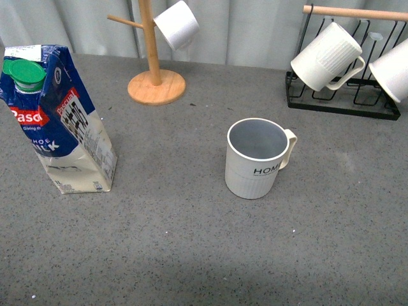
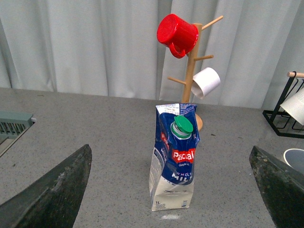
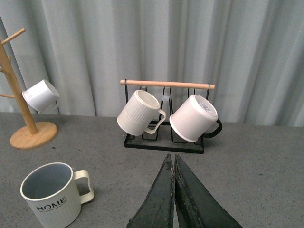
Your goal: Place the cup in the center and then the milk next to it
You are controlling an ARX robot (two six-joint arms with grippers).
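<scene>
Cup [image 1: 254, 159]: upright near the middle of the tabletop [image 1: 191, 255], handle toward the right edge. Milk [image 1: 57, 121]: standing by the left edge, well apart from cup, carton dented, green cap on. My left pincer [image 2: 170, 148]: spread wide, facing milk. My right pincer [image 3: 172, 159]: fingers pressed together, gripping nothing.
</scene>
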